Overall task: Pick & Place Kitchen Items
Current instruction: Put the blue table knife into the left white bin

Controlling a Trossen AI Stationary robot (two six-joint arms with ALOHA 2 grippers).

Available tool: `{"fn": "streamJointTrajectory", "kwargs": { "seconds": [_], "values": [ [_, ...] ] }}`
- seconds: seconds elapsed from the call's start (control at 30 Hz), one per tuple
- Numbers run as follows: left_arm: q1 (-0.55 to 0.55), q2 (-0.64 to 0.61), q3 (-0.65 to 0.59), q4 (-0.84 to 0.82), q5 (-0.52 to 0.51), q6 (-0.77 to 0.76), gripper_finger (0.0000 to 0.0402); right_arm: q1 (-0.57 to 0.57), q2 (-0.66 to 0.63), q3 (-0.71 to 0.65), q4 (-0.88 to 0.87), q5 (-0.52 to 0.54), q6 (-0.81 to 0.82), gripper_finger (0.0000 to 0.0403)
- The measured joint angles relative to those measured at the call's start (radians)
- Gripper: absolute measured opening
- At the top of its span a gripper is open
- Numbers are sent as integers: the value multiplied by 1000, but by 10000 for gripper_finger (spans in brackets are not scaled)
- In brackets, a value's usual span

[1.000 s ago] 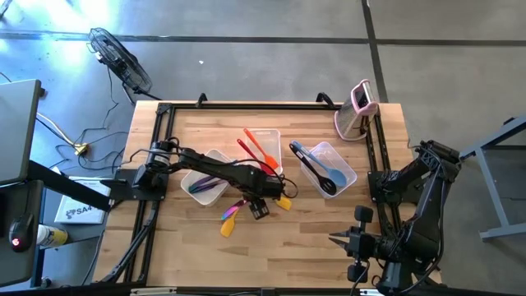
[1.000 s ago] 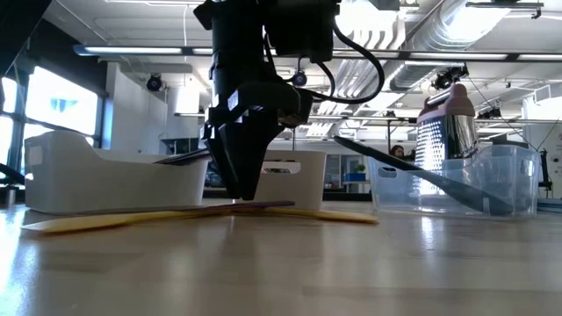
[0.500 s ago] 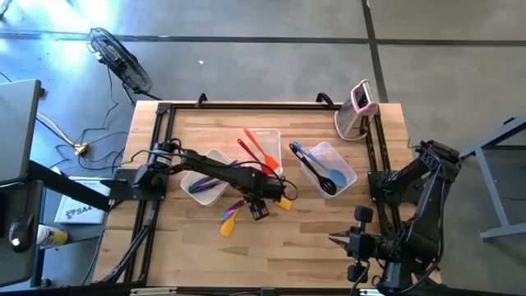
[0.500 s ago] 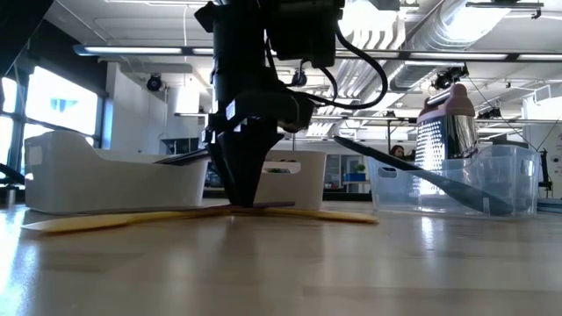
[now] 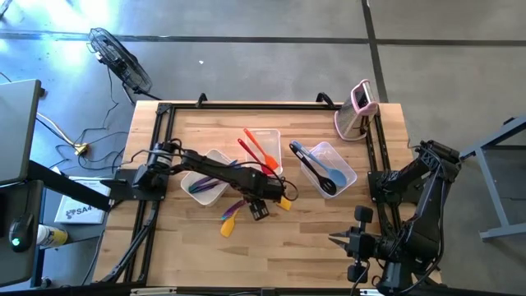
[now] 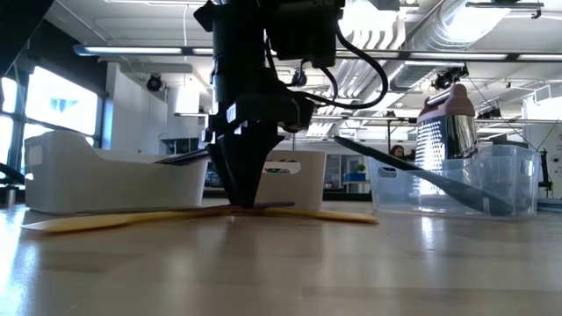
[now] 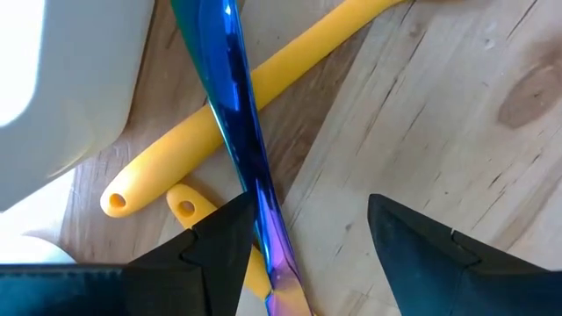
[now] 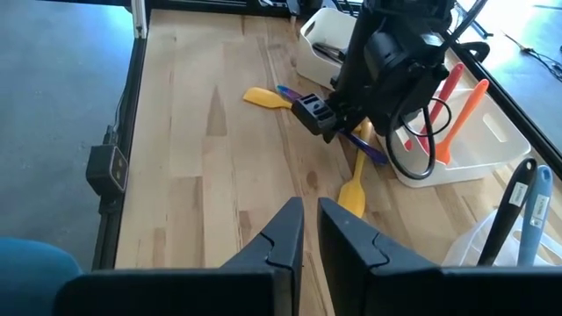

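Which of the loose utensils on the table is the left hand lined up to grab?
The iridescent blue-purple utensil: it runs between the left hand's open fingers, crossing over a yellow utensil.

**Readable text: one partial label**

I am finding only one bit of lettering as I look over my table. A white box (image 5: 80,213) is lying on the floor off the table's left edge, and it is showing dark letters that I am reading as "SA4"; I cannot tell the rest.
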State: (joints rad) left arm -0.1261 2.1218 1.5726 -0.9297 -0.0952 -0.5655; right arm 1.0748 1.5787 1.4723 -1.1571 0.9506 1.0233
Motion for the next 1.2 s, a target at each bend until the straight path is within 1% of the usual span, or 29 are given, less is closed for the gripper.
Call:
{"fn": "streamJointTrajectory", "kwargs": {
  "seconds": [0.13, 0.27, 0.43, 0.6, 0.7, 0.77, 0.83, 0.93, 1.03, 1.07, 1.2],
  "values": [
    [0, 12, 0, -2, 7, 0, 219, 0, 0, 0, 1, 0, 0, 29],
    [0, 22, -3, -19, -61, -25, 219, 0, 0, 0, 2, 0, 0, 29],
    [0, 23, -1, -27, -86, -37, 219, 0, 0, 0, 3, 0, -1, 29],
    [3, 23, -1, -27, -46, -36, 219, 0, 0, 0, 6, 11, -6, 29],
    [4, 23, -2, -26, 11, -37, 215, 0, 0, 0, 6, 12, -7, 29],
    [5, 23, -2, -27, 33, -37, 201, 0, 0, 0, 6, 12, -7, 29],
    [2, 23, -2, -25, 34, -37, 175, 0, 0, 0, 6, 12, -7, 29],
    [2, 23, -2, -31, 42, -38, 114, 0, 0, 0, 6, 13, -7, 29],
    [2, 23, -2, -33, 52, -41, 40, 0, 0, 0, 6, 14, -7, 29],
    [2, 23, -2, -34, 56, -38, 33, 0, 0, 0, 6, 14, -7, 29],
    [2, 23, -3, -36, 58, -49, 33, 0, 0, 0, 6, 16, -7, 29]
  ]
}}
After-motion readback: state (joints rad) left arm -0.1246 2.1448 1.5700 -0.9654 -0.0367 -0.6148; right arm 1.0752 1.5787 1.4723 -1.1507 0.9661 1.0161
